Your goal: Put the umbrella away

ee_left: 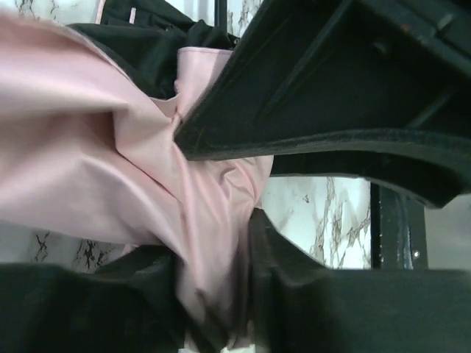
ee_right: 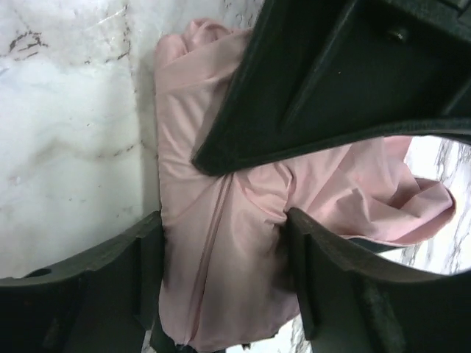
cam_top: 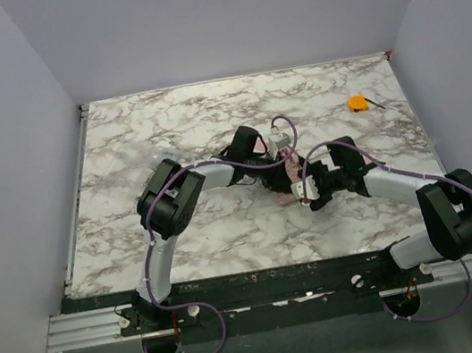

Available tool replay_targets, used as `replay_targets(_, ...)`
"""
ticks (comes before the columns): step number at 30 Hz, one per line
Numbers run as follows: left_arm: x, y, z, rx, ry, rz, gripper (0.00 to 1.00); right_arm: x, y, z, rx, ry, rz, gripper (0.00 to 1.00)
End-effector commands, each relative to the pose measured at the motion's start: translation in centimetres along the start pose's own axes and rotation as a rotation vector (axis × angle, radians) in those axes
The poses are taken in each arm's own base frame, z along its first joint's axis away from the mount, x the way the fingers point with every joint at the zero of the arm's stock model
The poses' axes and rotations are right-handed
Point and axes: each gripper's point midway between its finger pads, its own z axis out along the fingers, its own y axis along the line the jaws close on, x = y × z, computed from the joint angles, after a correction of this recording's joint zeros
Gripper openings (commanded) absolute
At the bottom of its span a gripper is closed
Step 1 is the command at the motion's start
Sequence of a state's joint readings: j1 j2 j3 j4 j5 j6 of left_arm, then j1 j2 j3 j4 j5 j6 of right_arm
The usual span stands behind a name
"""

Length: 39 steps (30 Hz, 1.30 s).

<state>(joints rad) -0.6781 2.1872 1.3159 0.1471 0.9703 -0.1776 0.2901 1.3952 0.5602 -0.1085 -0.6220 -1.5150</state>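
Observation:
The pale pink umbrella [cam_top: 290, 170] lies folded and bunched at the middle of the marble table [cam_top: 164, 125], mostly hidden between my two grippers. My left gripper [cam_top: 283, 158] comes in from the left. In the left wrist view its fingers [ee_left: 309, 294] are shut on a pinched fold of the pink canopy [ee_left: 88, 147]. My right gripper [cam_top: 305, 187] meets it from the near right. In the right wrist view its fingers [ee_right: 316, 265] press on both sides of the fabric bundle [ee_right: 221, 265] against the table. Shaft, strap and handle are hidden.
A small orange object [cam_top: 357, 103] with a dark tail lies at the far right of the table. Pale walls enclose the table on three sides. The right gripper's dark body shows behind the fabric in the left wrist view [ee_left: 147, 44].

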Motion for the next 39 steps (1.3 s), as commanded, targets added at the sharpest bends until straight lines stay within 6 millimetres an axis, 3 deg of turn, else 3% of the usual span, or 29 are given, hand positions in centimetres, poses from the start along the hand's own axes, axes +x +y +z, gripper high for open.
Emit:
replay_targets(1, 12.0, 0.9, -0.4, -0.135, 0.263, -0.418, 0.41, 4.4, 5.2, 0.6, -0.192, 0.214, 0.149, 0.59)
replay_targets(4, 6.8, 0.1, -1.3, -0.121, 0.081, -0.328, 0.52, 5.0, 6.8, 0.4, -0.279, 0.259, 0.223, 0.43)
replay_targets(8, 1.3, -1.2, -4.0, -0.153, -0.150, -0.170, 0.67, 4.0, 8.2, -0.2, -0.369, 0.239, 0.301, 0.34)
replay_targets(9, 0.1, -1.6, -4.8, -0.169, -0.209, -0.119, 0.77, 3.6, 8.6, -0.4, -0.394, 0.229, 0.322, 0.30)
replay_targets(10, -0.5, -1.8, -5.8, -0.198, -0.260, -0.077, 0.97, 3.3, 8.8, -0.5, -0.417, 0.219, 0.341, 0.30)
replay_targets(11, -0.9, -2.0, -6.6, -0.229, -0.299, -0.037, 0.98, 2.9, 9.2, -0.8, -0.443, 0.213, 0.369, 0.27)
replay_targets(15, -0.8, -3.3, -10.2, -0.351, -0.451, 0.140, 0.99, 1.8, 10.7, -1.5, -0.559, 0.194, 0.439, 0.20)
replay_targets(20, 0.6, -5.2, -12.6, -0.355, -0.602, 0.267, 0.99, -0.3, 12.0, -2.4, -0.749, 0.137, 0.567, 0.16)
replay_targets(24, 1.7, -8.4, -12.1, -0.183, -0.611, 0.439, 0.98, -1.0, 12.3, -2.6, -0.832, 0.117, 0.639, 0.16)
replay_targets(26, 2.4, -9.3, -11.8, -0.211, -0.616, 0.582, 0.98, -1.2, 12.6, -2.6, -0.869, 0.113, 0.666, 0.16)
replay_targets(33, 4.1, -7.3, -7.5, -0.427, -0.280, 0.833, 0.98, -0.7, 13.6, -2.5, -0.941, 0.147, 0.729, 0.16)
replay_targets(39, 3.2, -4.7, -6.7, -0.573, -0.120, 0.960, 0.98, -1.0, 13.2, -2.4, -0.961, 0.134, 0.752, 0.15)
